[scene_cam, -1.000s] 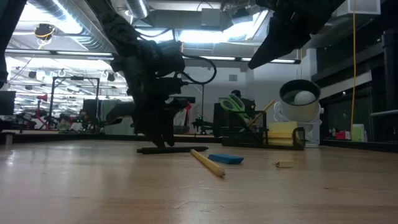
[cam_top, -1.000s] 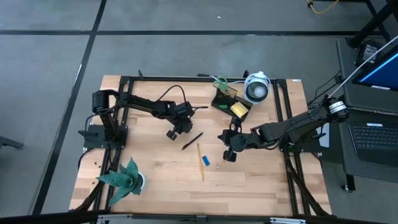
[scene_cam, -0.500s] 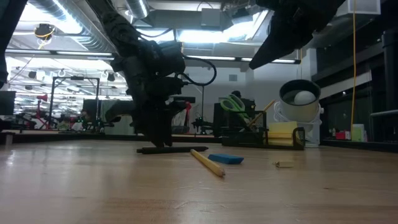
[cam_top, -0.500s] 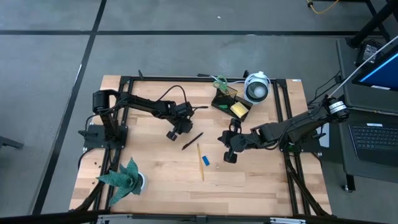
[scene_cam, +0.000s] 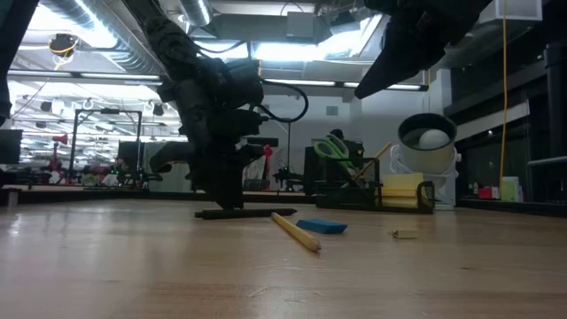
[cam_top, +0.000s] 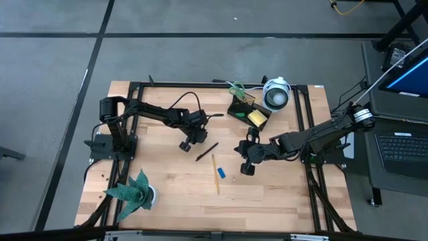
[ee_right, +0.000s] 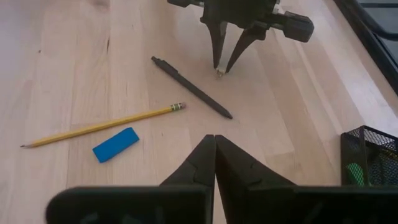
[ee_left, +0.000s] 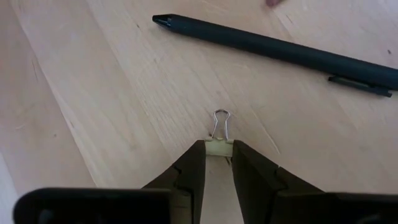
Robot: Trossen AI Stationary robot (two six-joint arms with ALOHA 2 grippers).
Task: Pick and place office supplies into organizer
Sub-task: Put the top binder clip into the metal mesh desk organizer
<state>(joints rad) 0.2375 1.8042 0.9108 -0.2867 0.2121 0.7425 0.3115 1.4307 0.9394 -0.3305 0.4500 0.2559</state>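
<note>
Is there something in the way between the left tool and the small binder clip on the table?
Nothing visible. The left tool is down at the table with the binder clip directly between its fingertips. The black pen lies beyond the clip, not between them.

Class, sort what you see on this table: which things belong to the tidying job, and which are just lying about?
Job:
black mesh organizer
black pen
yellow pencil
blue flat eraser
small binder clip between the left pincer's fingertips

Lying about:
green paper plant
round white lamp
</note>
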